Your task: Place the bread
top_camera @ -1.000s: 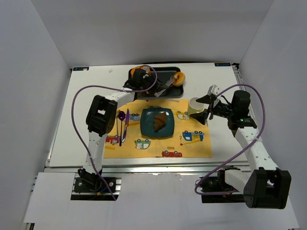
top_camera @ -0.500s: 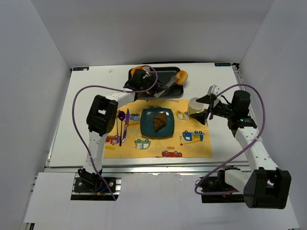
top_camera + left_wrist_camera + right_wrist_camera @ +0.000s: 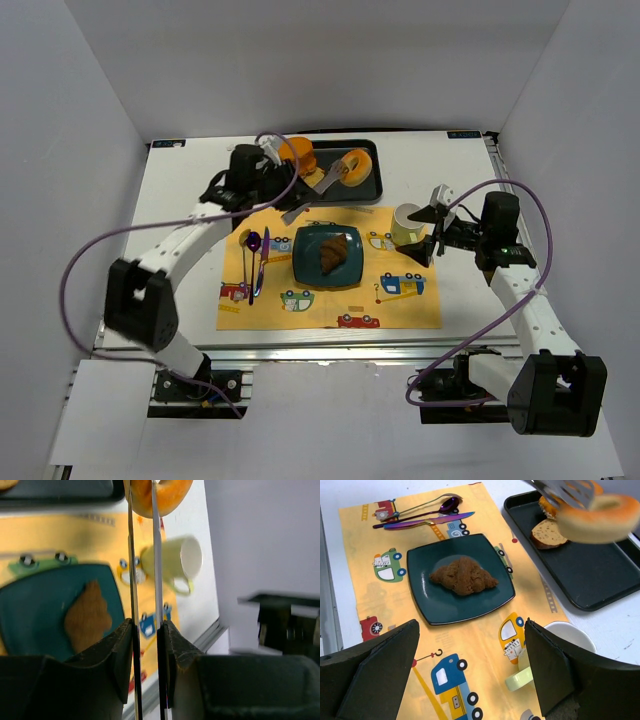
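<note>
Item: bagel [image 3: 600, 517], ring-shaped, pinched at the tips of the metal tongs [image 3: 131, 555], straight ahead of the left tool [image 3: 146, 630], which is narrowed onto the tong blades. Change: a second ago it sat at the right rim of the black tray [image 3: 600, 585]; now it appears lifted over the tray, the arm swung leftward. Implication: pickup looks done, carry remains. Teal plate [image 3: 445, 605], bearing a croissant [image 3: 463, 576], lies below-right of that tool. Right tool [image 3: 470, 667]: wide, holding nothing, mug [image 3: 405, 222] just beside.
</note>
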